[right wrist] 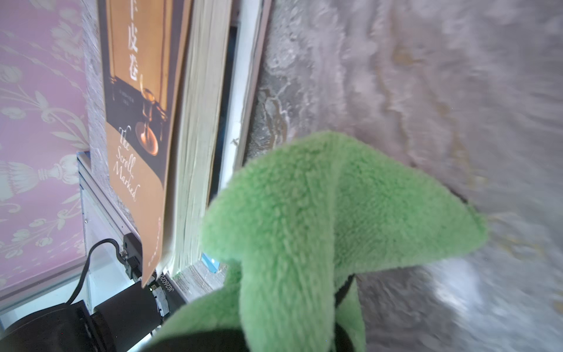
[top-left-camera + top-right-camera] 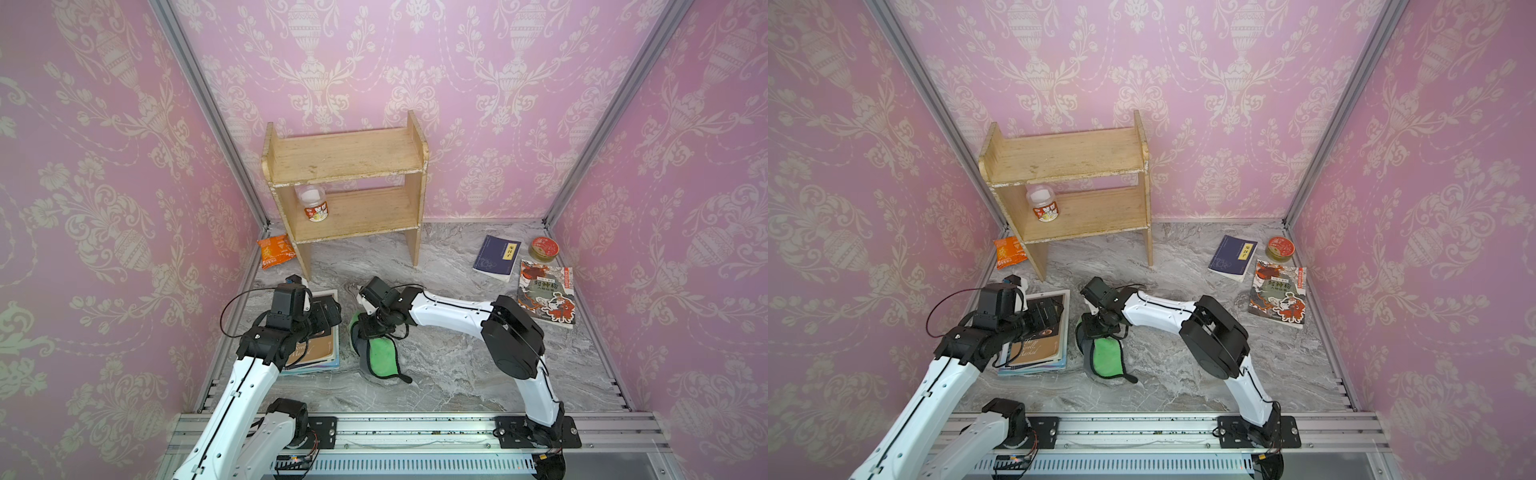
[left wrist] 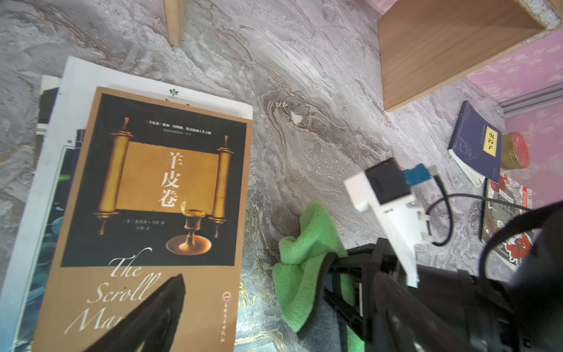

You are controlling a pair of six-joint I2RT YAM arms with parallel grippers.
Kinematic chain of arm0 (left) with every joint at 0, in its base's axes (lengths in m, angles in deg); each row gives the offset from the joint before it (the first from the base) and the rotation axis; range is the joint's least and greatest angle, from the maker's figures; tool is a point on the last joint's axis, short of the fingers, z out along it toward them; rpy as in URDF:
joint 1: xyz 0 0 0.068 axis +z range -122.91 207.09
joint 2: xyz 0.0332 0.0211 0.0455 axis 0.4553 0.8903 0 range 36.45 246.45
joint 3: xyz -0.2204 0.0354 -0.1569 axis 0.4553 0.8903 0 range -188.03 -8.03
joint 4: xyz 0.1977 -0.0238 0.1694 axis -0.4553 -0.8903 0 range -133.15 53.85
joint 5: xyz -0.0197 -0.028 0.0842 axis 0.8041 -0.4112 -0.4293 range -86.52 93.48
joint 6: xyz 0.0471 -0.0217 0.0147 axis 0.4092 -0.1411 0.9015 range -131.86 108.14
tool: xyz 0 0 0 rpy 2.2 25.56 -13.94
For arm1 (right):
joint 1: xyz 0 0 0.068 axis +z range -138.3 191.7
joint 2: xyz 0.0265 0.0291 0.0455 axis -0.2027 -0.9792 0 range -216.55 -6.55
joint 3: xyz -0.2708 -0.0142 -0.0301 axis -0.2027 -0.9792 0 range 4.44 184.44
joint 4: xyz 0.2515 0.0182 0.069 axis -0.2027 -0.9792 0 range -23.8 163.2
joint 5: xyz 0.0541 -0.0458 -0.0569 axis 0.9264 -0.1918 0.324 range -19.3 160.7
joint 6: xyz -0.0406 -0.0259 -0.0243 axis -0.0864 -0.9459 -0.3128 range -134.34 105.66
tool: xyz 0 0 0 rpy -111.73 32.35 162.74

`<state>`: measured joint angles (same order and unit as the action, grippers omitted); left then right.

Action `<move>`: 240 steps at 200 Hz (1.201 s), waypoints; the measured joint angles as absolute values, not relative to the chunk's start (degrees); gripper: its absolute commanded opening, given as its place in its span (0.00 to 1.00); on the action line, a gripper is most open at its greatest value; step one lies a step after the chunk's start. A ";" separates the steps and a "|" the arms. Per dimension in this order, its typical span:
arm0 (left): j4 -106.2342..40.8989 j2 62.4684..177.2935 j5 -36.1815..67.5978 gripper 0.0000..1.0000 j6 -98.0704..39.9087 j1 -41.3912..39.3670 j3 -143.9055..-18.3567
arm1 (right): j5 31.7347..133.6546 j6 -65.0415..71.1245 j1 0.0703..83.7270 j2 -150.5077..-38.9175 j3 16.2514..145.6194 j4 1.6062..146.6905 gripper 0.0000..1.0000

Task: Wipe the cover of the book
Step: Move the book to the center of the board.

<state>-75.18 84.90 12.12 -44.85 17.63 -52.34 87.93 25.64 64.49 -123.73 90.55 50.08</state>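
The brown book, titled The Scroll Marked, lies cover up on top of a small stack of books at the near left of the marble desk. The left pincer hovers over its cover with jaws apart and nothing between them; one finger shows above the title. Just right of the stack, the right pincer is clamped on a green cloth, which drapes down onto the desk, apart from the cover.
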 measured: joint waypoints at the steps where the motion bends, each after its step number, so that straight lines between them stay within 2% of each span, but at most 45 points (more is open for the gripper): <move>1: -75.07 84.99 12.21 0.99 -44.90 17.63 -52.32 | 87.76 25.78 64.27 -123.28 89.89 50.32 0.00; 38: -65.54 86.45 14.13 0.99 -49.14 15.56 -49.33 | 85.02 27.61 59.42 -114.77 73.65 56.09 0.00; 60: -61.93 87.98 10.42 0.99 -50.45 8.69 -47.60 | 84.30 28.38 57.52 -110.47 64.82 59.09 0.00; 84: -56.33 95.56 7.36 0.99 -50.80 0.50 -48.23 | 82.47 28.99 55.22 -104.52 58.40 60.55 0.00; 116: -49.65 108.87 5.17 0.99 -50.78 -5.64 -52.69 | 78.92 28.97 48.89 -96.78 51.60 59.46 0.00; 156: -37.78 120.44 4.56 0.99 -50.25 -14.04 -57.11 | 71.82 28.07 38.13 -85.70 48.72 53.89 0.00; 185: -28.31 127.56 4.80 1.00 -50.12 -17.93 -57.63 | 67.67 27.35 25.76 -78.23 48.74 50.11 0.00; 208: -23.96 132.74 5.72 0.99 -49.95 -19.33 -59.47 | 65.88 27.20 17.70 -76.02 49.13 47.55 0.00; 240: -23.07 140.39 10.66 0.99 -48.02 -19.61 -68.58 | 63.78 27.24 12.38 -76.76 54.16 44.29 0.00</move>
<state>-23.07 140.39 10.66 -48.02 -19.61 -68.58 63.78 27.24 12.38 -76.76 54.16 44.29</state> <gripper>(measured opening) 0.994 0.101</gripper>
